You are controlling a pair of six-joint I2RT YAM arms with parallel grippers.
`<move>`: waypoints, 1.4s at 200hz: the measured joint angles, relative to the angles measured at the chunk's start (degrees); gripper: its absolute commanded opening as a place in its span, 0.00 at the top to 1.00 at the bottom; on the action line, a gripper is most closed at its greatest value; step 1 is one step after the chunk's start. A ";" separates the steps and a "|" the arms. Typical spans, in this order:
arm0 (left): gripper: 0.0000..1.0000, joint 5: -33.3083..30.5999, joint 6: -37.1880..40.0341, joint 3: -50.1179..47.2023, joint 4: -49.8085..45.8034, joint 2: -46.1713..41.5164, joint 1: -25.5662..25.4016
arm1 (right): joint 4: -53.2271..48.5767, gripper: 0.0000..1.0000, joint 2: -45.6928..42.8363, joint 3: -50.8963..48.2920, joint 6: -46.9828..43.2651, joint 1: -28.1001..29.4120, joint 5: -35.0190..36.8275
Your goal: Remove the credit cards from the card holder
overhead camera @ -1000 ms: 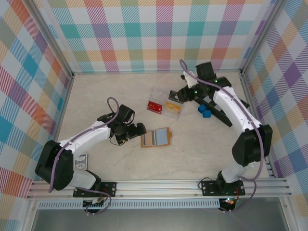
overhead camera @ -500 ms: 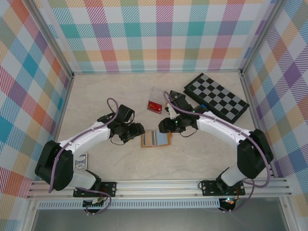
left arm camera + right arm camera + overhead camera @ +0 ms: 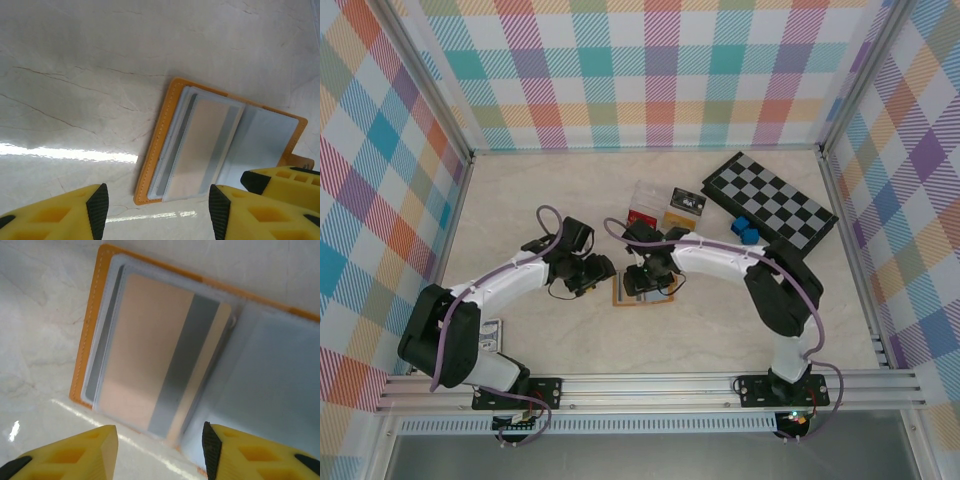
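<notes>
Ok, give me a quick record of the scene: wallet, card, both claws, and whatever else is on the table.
wallet: open, flat on table
card: tan, grey stripe, in a wallet pocket, not out yet
left claw: open, empty, at wallet's edge
right claw: open, empty, over wallet
board: chequered, far right
tray: clear, behind wallet
cubes: blue, at board's near edge

You can see a black and grey checkered board (image 3: 770, 205) lying flat at the back right of the pale, stone-look table (image 3: 510, 200). Two small blue cubes (image 3: 745, 230) sit right by its near edge. To their left is a clear plastic tray (image 3: 645, 190) with something red (image 3: 642, 218) in it. Bright checked walls (image 3: 620, 70) stand all around.
</notes>
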 measured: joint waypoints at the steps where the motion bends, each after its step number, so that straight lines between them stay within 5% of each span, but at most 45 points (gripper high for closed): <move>1: 0.44 0.04 -0.07 -0.07 0.00 0.00 0.09 | -0.13 0.49 0.24 0.24 -0.09 0.07 0.33; 50: 0.50 1.11 -1.53 -1.62 0.44 0.00 0.94 | -3.17 0.47 4.11 2.45 -0.70 0.46 5.03; 90: 0.59 3.72 -2.12 -2.25 2.32 0.13 0.94 | -3.93 0.55 5.44 3.19 -0.68 0.46 5.44; 280: 0.72 11.85 -1.25 -1.73 9.44 10.14 -2.54 | 0.66 0.71 4.39 -0.09 -0.63 -1.40 0.07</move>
